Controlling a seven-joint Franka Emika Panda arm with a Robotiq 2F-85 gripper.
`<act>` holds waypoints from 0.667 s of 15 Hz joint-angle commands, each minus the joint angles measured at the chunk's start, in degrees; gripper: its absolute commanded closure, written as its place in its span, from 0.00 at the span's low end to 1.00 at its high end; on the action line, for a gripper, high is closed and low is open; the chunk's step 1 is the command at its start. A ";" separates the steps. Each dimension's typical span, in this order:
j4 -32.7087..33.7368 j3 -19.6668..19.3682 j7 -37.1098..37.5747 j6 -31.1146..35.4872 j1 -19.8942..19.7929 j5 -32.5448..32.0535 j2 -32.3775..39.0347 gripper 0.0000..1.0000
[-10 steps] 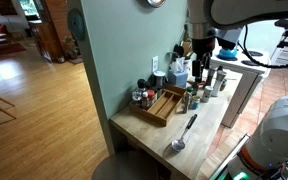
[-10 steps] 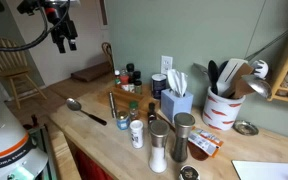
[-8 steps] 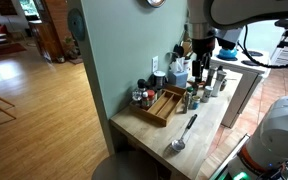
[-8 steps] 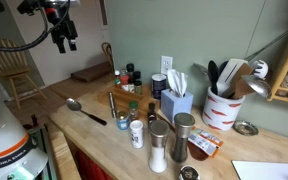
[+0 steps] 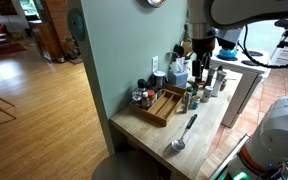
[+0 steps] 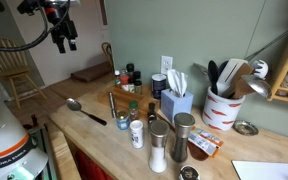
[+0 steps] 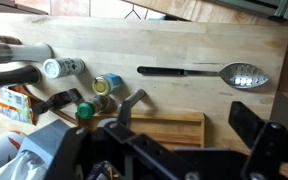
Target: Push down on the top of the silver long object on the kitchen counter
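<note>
Kitchen counter [image 7: 184, 40], bare wood around slotted spoon [image 7: 202, 72], jaws well above

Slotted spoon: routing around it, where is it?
In an exterior view the slotted spoon lies flat on the kitchen counter, between the wooden tray and the front edge.

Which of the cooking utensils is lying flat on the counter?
The spoon with the black handle: it lies flat on the kitchen counter, while the other utensils stand in the white crock.
</note>
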 commanded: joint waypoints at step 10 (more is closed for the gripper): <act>-3.00 -11.76 -0.81 13.23 -1.88 1.23 3.50 0.00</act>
